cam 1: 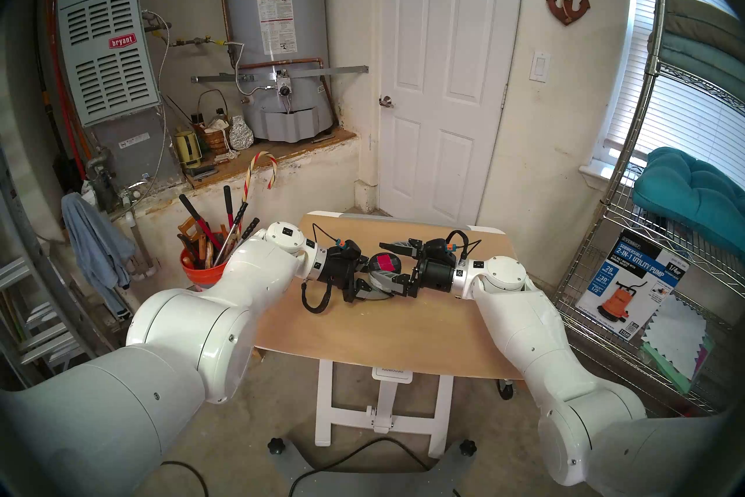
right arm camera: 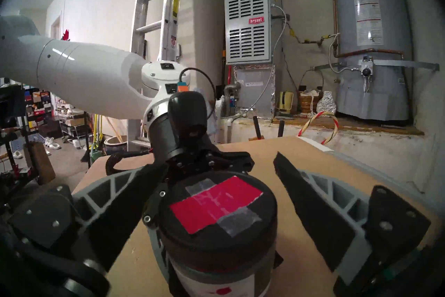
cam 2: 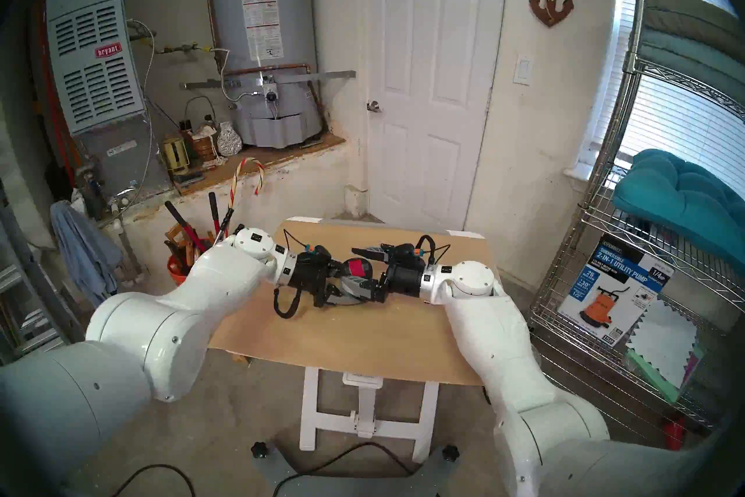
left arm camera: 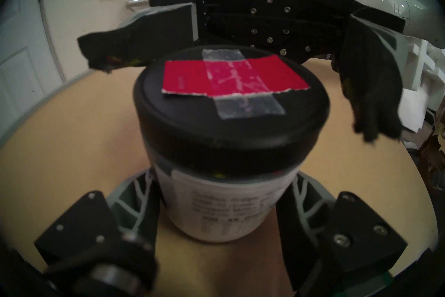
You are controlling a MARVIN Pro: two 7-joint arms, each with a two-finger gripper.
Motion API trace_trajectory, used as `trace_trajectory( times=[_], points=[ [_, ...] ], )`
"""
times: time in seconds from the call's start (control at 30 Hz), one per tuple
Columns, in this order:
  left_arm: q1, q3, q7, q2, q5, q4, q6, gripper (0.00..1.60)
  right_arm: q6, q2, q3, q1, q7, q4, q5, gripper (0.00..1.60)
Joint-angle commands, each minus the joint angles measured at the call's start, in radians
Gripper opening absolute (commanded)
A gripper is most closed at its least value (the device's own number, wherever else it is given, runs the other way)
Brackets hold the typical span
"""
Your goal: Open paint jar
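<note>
Holding the paint jar (left arm camera: 225,202) still is the job of the left gripper (left arm camera: 221,205) right now. Its 2 fingers press on the white label part of the jar, 1 on each side, low down under the black lid (left arm camera: 231,115). The jar stands up straight near the middle of the tan table (cam 1: 403,322), between the 2 arms.

The lid is still on. A red-pink square (left arm camera: 234,77) is stuck on top of it with a strip of grey tape (left arm camera: 240,96).

The right gripper (right arm camera: 216,205) is spread wide and holds nothing. 1 finger (right arm camera: 320,214) is out to the far side of the lid, and the other sits on the near side. In the left wrist view neither one seems to touch the lid.

So this looks like the step just before the twist. I think the right gripper needs to close on the rim of the lid, level and tight, and then turn it. The left one must keep the jar from spinning too.

Both arms reach in low over the table from opposite sides, with the wrists lying almost flat and pointing at each other. The left arm passes close by the orange bucket of tools (cam 1: 201,266), which stands off the table.
</note>
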Motion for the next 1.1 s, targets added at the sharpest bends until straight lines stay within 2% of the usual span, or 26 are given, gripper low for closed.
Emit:
trace_trajectory(
  times=[0.0, 0.07, 0.17, 0.2, 0.27, 0.33, 0.43, 0.8, 1.07],
  points=[
    [0.023, -0.004, 0.002, 0.019, -0.001, -0.020, 0.011, 0.00, 0.025, -0.009, 0.047, 0.003, -0.007, -0.061, 0.054, 1.60],
    [0.028, -0.006, 0.009, 0.019, -0.001, -0.027, 0.012, 0.00, 0.024, -0.008, 0.065, -0.011, -0.030, -0.088, 0.054, 1.60],
    [0.029, -0.009, 0.027, 0.017, 0.000, -0.028, 0.014, 0.00, 0.003, -0.039, 0.121, -0.050, -0.118, -0.137, 0.044, 1.60],
    [0.031, -0.011, 0.032, 0.016, -0.001, -0.031, 0.015, 0.00, 0.008, -0.042, 0.120, -0.056, -0.132, -0.153, 0.043, 1.60],
    [0.034, -0.013, 0.041, 0.013, -0.001, -0.033, 0.016, 0.00, -0.028, -0.054, 0.124, -0.076, -0.156, -0.172, 0.046, 1.60],
    [0.035, -0.016, 0.044, 0.011, -0.002, -0.035, 0.018, 0.00, -0.017, -0.073, 0.133, -0.112, -0.165, -0.207, 0.064, 1.60],
    [0.038, -0.022, 0.057, 0.008, -0.001, -0.037, 0.023, 0.00, -0.015, -0.095, 0.131, -0.167, -0.212, -0.264, 0.048, 1.60],
    [0.042, -0.033, 0.070, 0.007, 0.003, -0.044, 0.032, 0.00, -0.034, -0.127, 0.107, -0.307, -0.233, -0.389, 0.042, 1.60],
    [0.050, -0.036, 0.079, 0.006, 0.008, -0.052, 0.040, 0.00, -0.051, -0.137, 0.106, -0.402, -0.306, -0.500, 0.009, 1.60]
  ],
)
